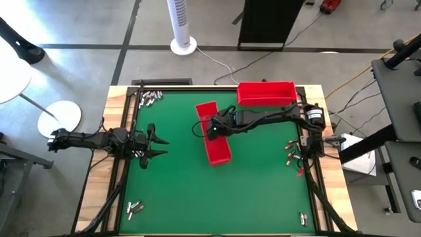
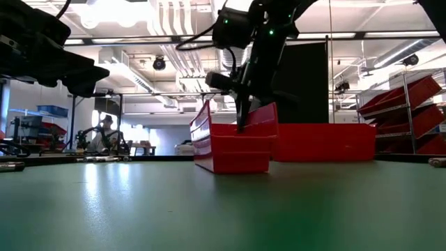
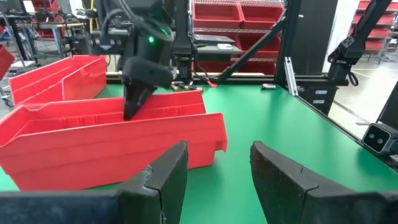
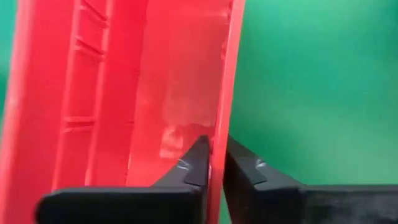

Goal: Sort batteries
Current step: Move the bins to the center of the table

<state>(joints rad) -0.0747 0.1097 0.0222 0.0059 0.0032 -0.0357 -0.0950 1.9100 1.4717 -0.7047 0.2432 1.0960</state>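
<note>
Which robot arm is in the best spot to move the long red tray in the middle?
The right arm. Its claw is already shut on the side wall of the narrow red tray in the middle of the table. The left claw hangs open near the table's left edge, away from the tray.

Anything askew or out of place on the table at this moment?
Yes. The narrow red tray lies diagonally mid-table, unlike the second red tray squared to the far edge. The right gripper is pinching its side wall. The batteries sit scattered near the table's left and right edges, none visibly in either tray.
</note>
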